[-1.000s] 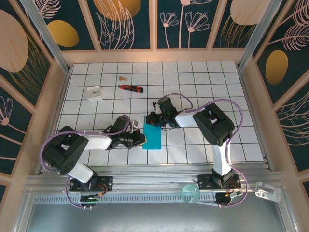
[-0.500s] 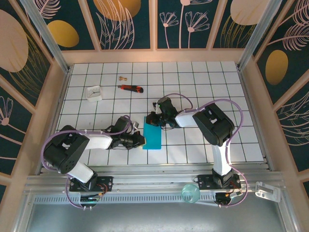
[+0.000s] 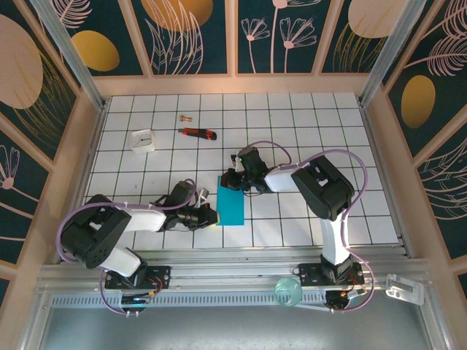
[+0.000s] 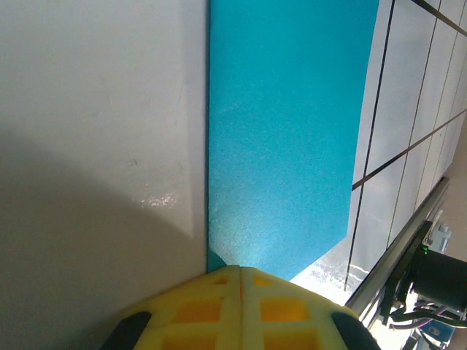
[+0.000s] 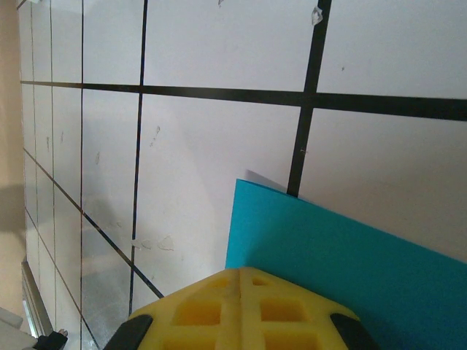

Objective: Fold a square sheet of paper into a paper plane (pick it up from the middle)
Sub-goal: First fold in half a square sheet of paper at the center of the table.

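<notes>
The square sheet of paper (image 3: 232, 206) lies on the worktop (image 3: 306, 124) as a narrow rectangle, apparently folded once. Nose and wing folds look still to do. The left hand (image 3: 210, 216), fingers closed, seems to pinch the sheet's near-left edge. The right hand (image 3: 230, 179), likewise closed, rests at its far edge.

Overhead camera: fixed, high, behind my bases, looking down and forward over the whole tiled table (image 3: 292, 109); distant. Left wrist camera: very close, looking past my left gripper (image 4: 241, 273) onto the square sheet of paper (image 4: 284, 131). Right wrist camera: equally close, past my right gripper (image 5: 241, 273) to one corner of it. All three share that teal sheet and the tiles beside it.
</notes>
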